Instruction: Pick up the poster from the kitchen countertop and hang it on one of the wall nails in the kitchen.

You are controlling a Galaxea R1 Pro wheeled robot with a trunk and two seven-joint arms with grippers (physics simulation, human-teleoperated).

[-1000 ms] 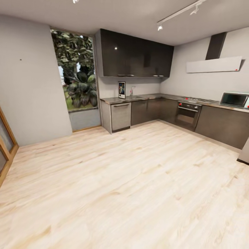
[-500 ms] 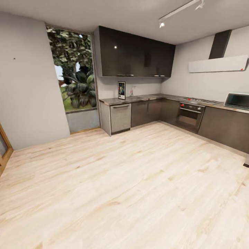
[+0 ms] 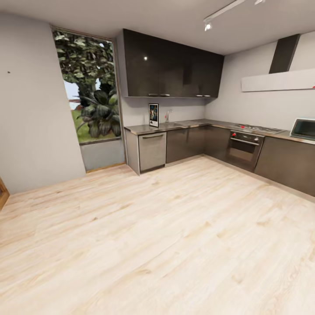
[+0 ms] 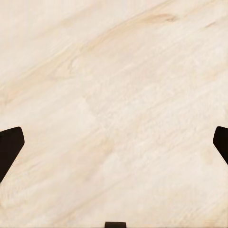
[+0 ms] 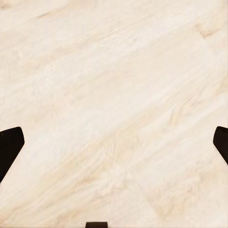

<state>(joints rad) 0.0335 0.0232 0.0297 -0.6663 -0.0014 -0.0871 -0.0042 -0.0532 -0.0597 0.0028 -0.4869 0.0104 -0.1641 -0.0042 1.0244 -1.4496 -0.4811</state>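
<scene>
Nearest: both wrist cams look down at bare pale wood floor (image 3: 175, 245). Left hand (image 4: 114, 142) is spread wide, dark fingertips at the frame edges, nothing btwn them. Right hand (image 5: 114, 142) same: released, empty.

Mid-range, head view: open floor all the way to the cabinets, no obstacle in it.

Far, approx 12 o'clock: poster (image 3: 153, 115) stands upright on the tabletop (image 3: 144, 128), near its left end, just beside the tap (image 3: 166, 115) and sink. Dishwasher front (image 3: 152, 151) sits below it. Oven (image 3: 243, 149) and hob are at approx 1–2 o'clock, microwave (image 3: 303, 128) at approx 2–3. Wall nail (image 3: 8, 72) is a tiny dot at approx 10 o'clock, on the grey wall left of the window (image 3: 87, 100).

Risks, my read:
- Poster looks thin and only propped; a fast or off-centre reach could tip it flat or knock it into the sink.
- Rolling in too close, the base could bump the cabinet fronts; stopping short leaves the arms out of reach.
- Nail is v. small; easy to lose it when turning away from the tabletop w/ the poster blocking the view.
</scene>
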